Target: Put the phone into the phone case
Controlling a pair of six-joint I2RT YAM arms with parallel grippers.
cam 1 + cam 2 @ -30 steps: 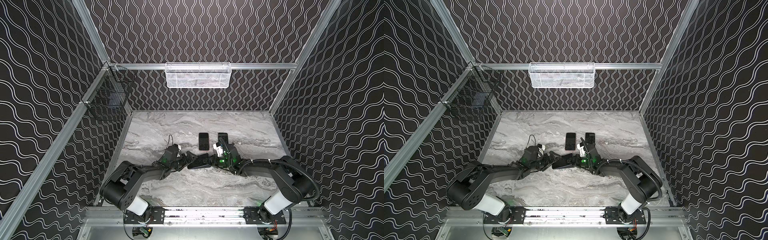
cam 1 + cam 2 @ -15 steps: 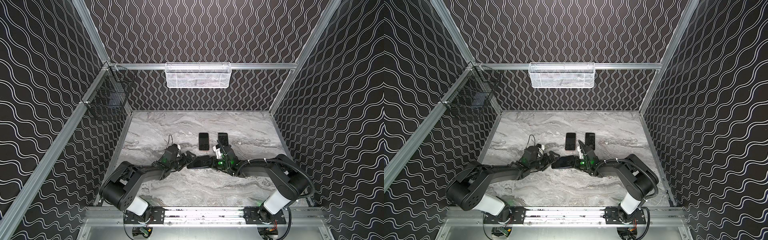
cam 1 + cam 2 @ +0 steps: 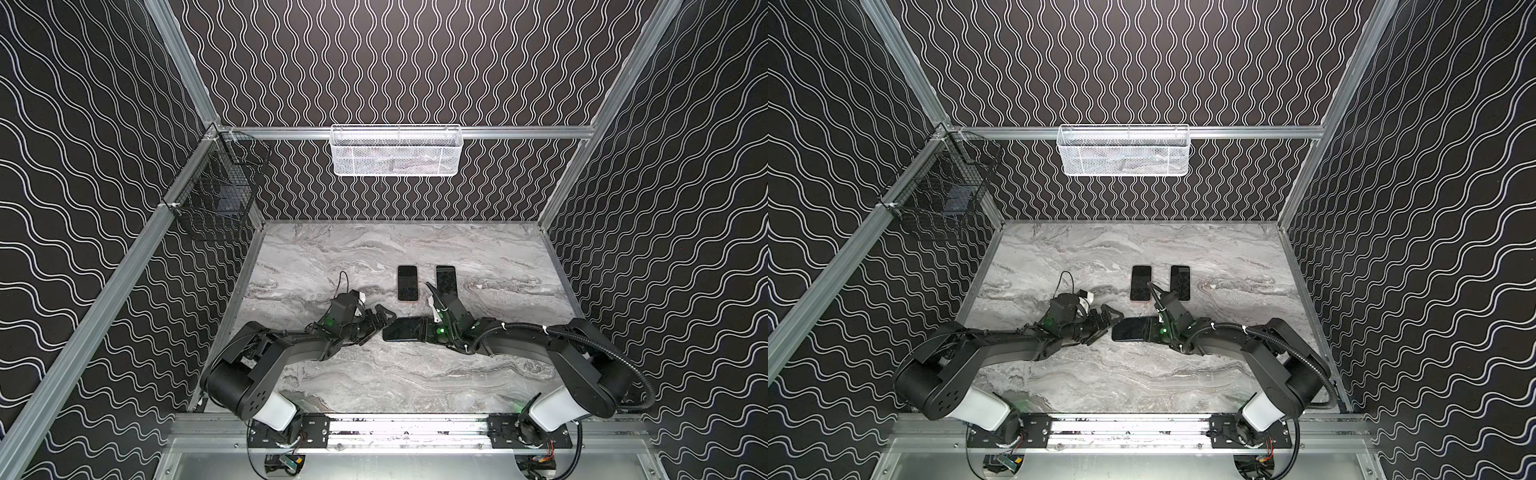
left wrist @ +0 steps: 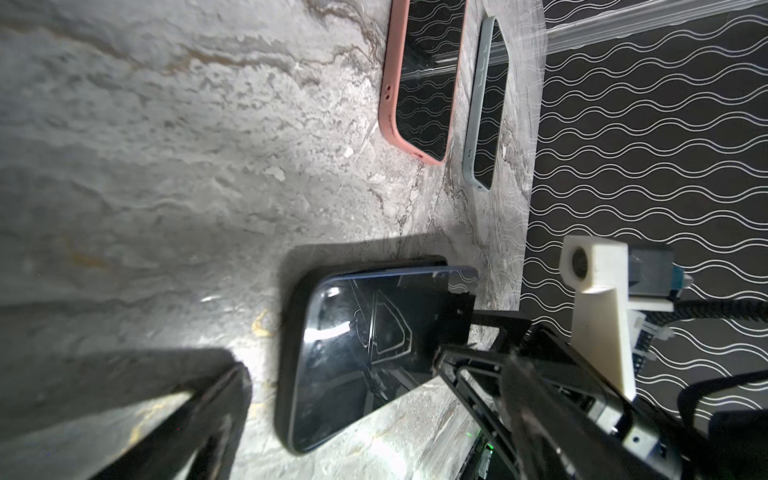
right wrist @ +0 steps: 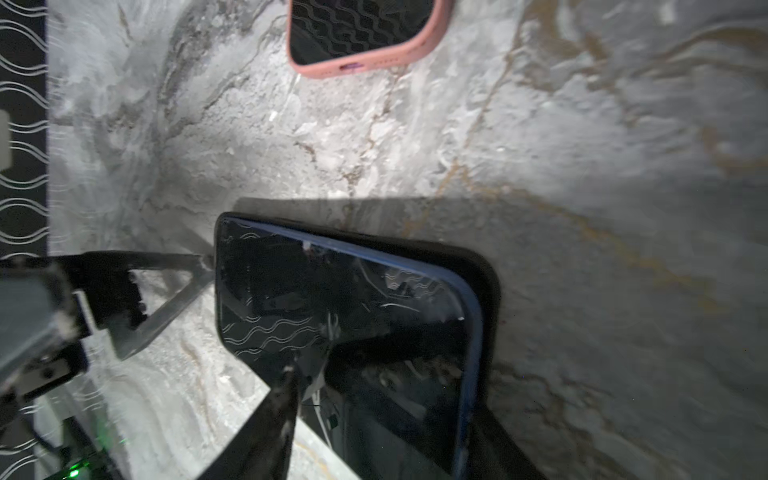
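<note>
- Since a second ago the right gripper [image 3: 422, 331] has sunk slightly in frame; the left gripper [image 3: 379, 325] has stayed put.
- The right jaws straddle the right end of the phone [image 3: 403, 328]. I cannot tell whether they are pinching it or have let go.
- That phone lies screen-up on the black phone case [image 5: 490, 270], at the centre of both top views, with the case rim showing past its blue edge.
- The left gripper is spread wide, grasps nothing and sits just left of the phone.

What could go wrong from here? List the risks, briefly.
1. The phone shows its blue edge above the rim of the black case in the right wrist view, so it may not be fully seated and could pop out.
2. The right fingers lie over the screen; pulling away could drag the phone.
3. The open left fingers sit close to the phone's end and could nudge it.
</note>
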